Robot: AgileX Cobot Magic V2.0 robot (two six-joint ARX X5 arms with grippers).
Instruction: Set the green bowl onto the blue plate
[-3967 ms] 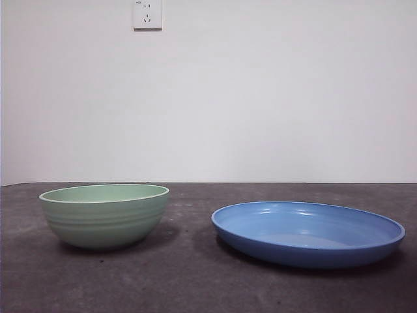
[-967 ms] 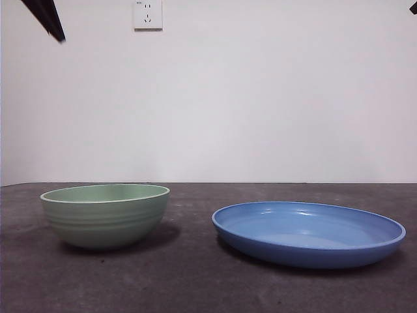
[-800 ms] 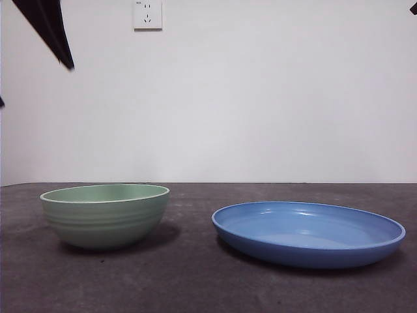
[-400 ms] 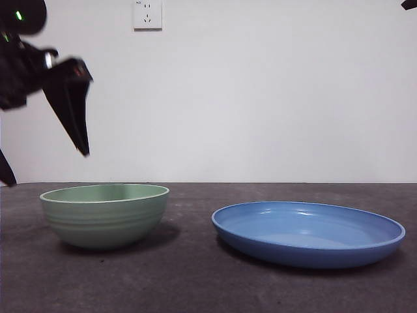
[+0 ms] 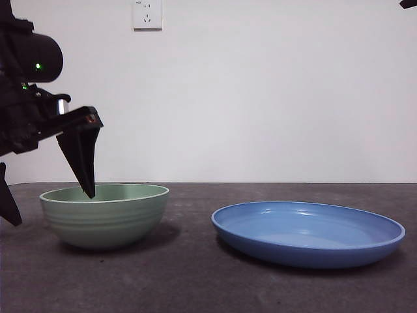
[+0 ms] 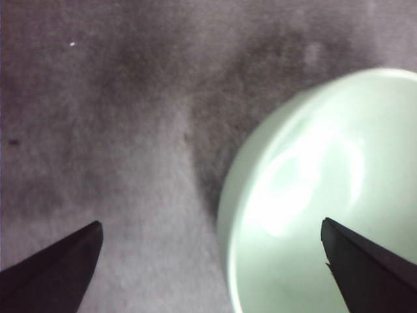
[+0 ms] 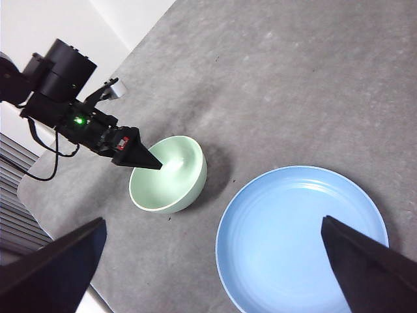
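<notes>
The green bowl (image 5: 104, 215) stands upright on the left of the dark table, and the blue plate (image 5: 306, 233) lies to its right, a gap apart. My left gripper (image 5: 53, 208) is open and straddles the bowl's left rim: one jaw is over the bowl's inside, the other outside it. The left wrist view shows the bowl (image 6: 326, 195) with its rim between the spread jaws of the left gripper (image 6: 212, 261). My right gripper (image 7: 208, 274) hangs open high above, looking down on the bowl (image 7: 169, 173), the plate (image 7: 303, 238) and the left arm (image 7: 78, 117).
A white wall socket (image 5: 147, 14) sits high on the back wall. The right arm shows only as a black tip (image 5: 409, 4) at the top right corner. The table's edge (image 7: 39, 215) runs close behind the bowl's side.
The left gripper has come down from the top left corner to the bowl's left rim, jaws spread. Bowl and plate have not moved.
</notes>
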